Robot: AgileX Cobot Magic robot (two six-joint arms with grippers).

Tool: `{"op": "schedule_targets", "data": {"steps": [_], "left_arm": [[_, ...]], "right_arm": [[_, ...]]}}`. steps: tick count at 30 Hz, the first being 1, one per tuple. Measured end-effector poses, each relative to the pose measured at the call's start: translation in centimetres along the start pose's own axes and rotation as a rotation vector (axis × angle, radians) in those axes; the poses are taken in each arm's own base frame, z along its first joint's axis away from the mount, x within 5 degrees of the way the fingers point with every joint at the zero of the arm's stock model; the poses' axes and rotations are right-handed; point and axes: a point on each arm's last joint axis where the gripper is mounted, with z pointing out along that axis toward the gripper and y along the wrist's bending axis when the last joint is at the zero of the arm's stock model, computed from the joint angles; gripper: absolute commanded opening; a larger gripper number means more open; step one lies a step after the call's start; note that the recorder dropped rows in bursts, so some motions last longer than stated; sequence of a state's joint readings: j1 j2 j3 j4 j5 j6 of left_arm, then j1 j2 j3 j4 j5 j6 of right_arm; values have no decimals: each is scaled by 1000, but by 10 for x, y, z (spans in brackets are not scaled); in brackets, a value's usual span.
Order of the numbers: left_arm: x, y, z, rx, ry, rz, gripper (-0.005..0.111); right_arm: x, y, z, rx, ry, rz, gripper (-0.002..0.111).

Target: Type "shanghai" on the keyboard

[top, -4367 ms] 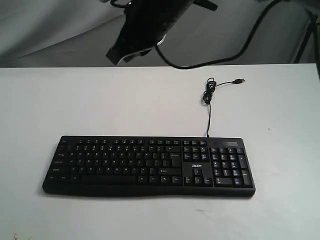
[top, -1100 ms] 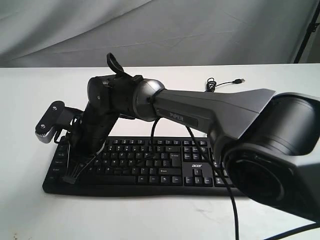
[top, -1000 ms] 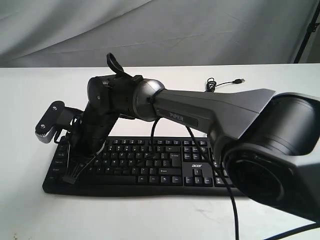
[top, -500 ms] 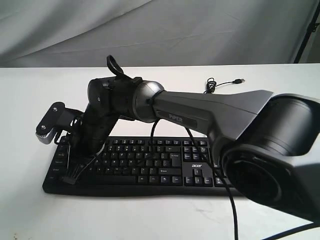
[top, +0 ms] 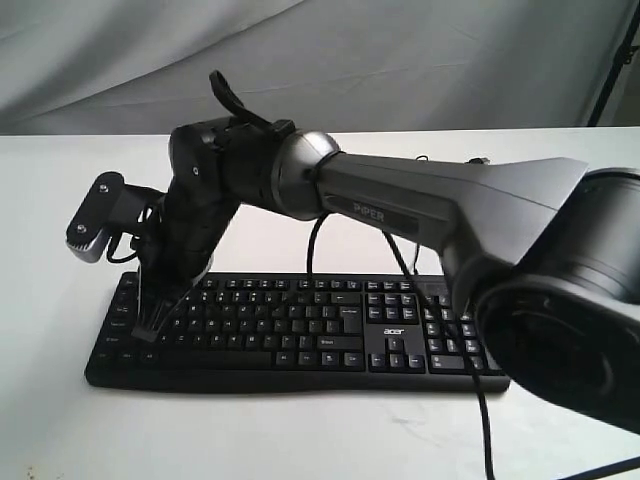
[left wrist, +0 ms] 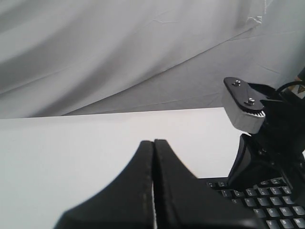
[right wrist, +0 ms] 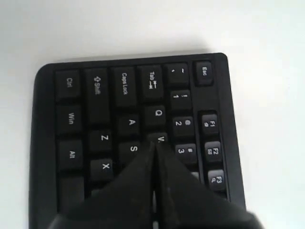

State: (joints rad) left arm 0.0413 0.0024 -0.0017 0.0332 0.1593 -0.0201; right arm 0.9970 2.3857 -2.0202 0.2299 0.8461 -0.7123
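The black keyboard (top: 300,330) lies across the white table (top: 60,420). My right arm reaches across it to its left end. There my right gripper (top: 148,330) points down, shut and holding nothing, its tip just over the keys. In the right wrist view the gripper tip (right wrist: 155,144) sits between the S key (right wrist: 134,149) and the W key (right wrist: 160,139), and I cannot tell whether it touches them. My left gripper (left wrist: 153,143) is shut and empty, off the left corner of the keyboard (left wrist: 267,200). It does not show in the exterior view.
The right arm's wrist camera (top: 95,218) sticks out to the left above the keyboard's end and shows again as a grey block (left wrist: 243,102). A grey cloth backdrop (top: 400,60) hangs behind the table. The keyboard's cable is mostly hidden behind the arm.
The right arm came down from above onto the keyboard's left end. In the last half second its gripper tip rose and shifted back, away from the front row of keys.
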Motion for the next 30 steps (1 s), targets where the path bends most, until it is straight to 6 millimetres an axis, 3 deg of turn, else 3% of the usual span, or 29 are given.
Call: {"op": "schedule_targets", "data": {"steps": [11, 19, 25, 30], "left_arm": [[0, 0, 0, 0, 0, 0, 0], [0, 0, 0, 0, 0, 0, 0], [0, 0, 0, 0, 0, 0, 0], [0, 0, 0, 0, 0, 0, 0]], "right_arm": [[10, 2, -15, 5, 127, 55, 0], [38, 15, -28, 60, 28, 95, 0], [60, 11, -27, 60, 9, 160, 0], [61, 10, -26, 58, 2, 171, 0]]}}
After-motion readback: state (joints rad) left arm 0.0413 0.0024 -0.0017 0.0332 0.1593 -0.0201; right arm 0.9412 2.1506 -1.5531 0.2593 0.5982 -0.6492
